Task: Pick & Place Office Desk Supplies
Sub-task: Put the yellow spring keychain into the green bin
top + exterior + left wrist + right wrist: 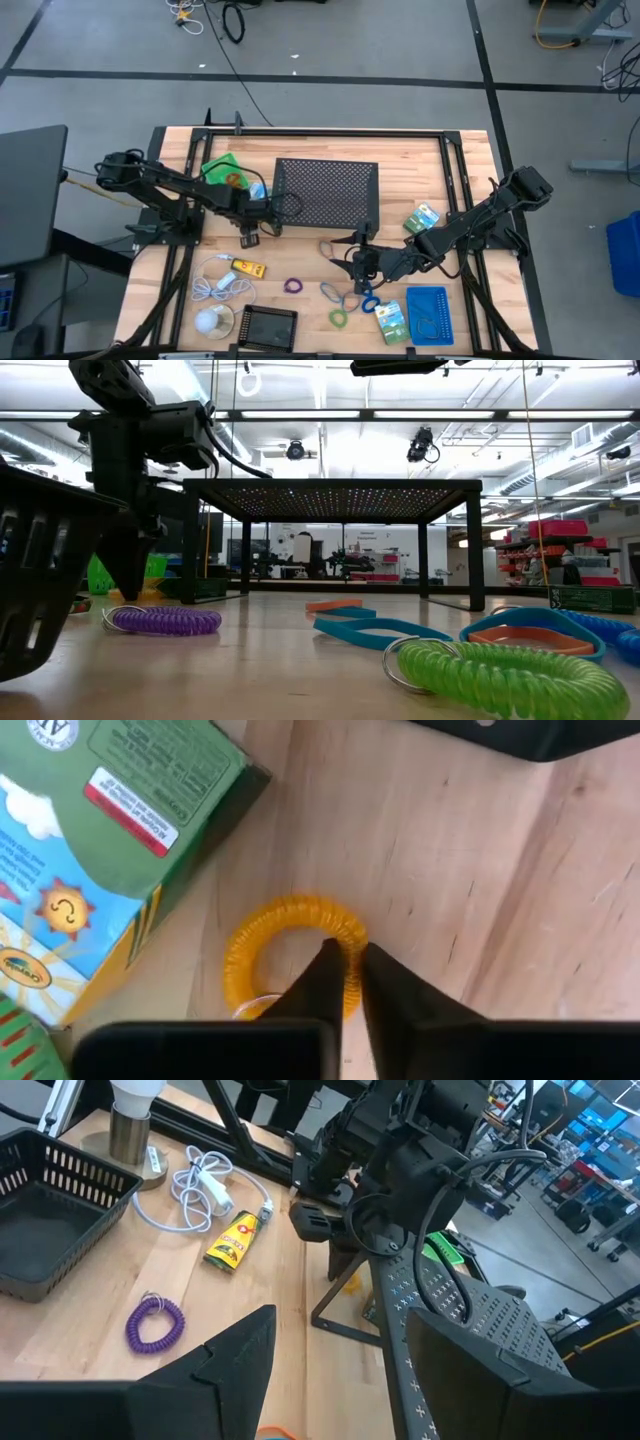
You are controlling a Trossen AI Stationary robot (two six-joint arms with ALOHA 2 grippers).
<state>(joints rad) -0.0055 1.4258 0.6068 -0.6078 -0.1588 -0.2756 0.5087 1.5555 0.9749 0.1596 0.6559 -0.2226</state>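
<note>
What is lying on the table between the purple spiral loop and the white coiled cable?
A small yellow block lies between the purple loop and the white cable, close beside the cable. The high view shows it, and so does the right wrist view.

The overhead picture is evenly and brightly lit, with only soft, short shadows under the two dark robot arms on the pale wooden table (300, 265). At table height, long white ceiling light strips (400, 415) glare against the room behind. The coiled green plastic loop (505, 675) nearest the lens is soft, and a dark basket edge on the left is a blurred mass. The left wrist picture is warm-toned; the coiled yellow-orange plastic loop (290, 955) is slightly soft.
</note>
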